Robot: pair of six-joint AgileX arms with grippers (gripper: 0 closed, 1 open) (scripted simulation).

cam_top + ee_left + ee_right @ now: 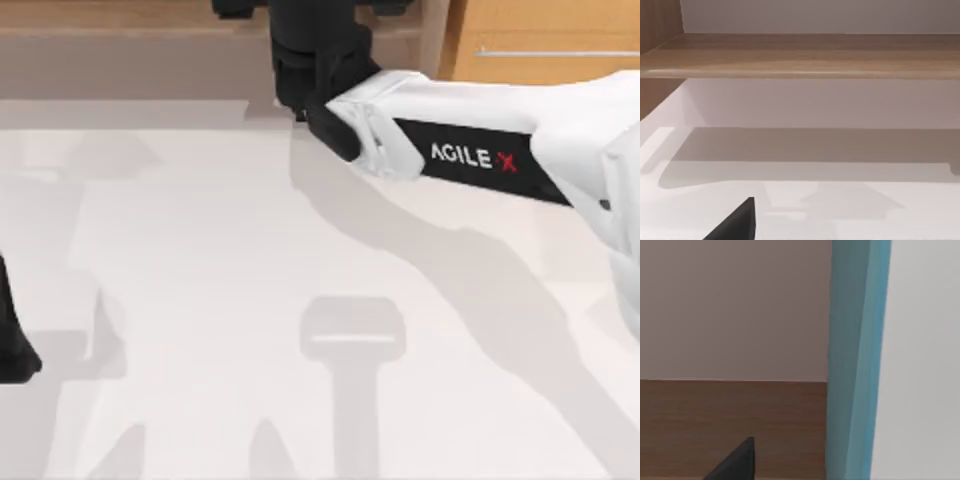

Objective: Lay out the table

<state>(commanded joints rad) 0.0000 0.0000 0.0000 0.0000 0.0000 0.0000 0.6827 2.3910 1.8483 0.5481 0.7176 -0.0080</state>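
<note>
The table (pixel 200 300) is a broad off-white surface, also seen in the left wrist view (pixel 850 220). My right arm (pixel 470 150) reaches across from the right to the table's far middle. Its black gripper (pixel 305 75) is at the front of the brown wooden shelf (pixel 120 25). In the right wrist view a teal upright slab (pixel 855 360) stands close ahead, beside a brown wooden surface (pixel 715 420). My left arm (pixel 12 345) stays low at the table's left edge, and its wrist view faces the shelf board (pixel 800 55).
An orange wooden drawer unit (pixel 540 25) with a silver bar handle (pixel 555 52) stands at the far right, beside the shelf. Arm shadows lie across the middle of the table.
</note>
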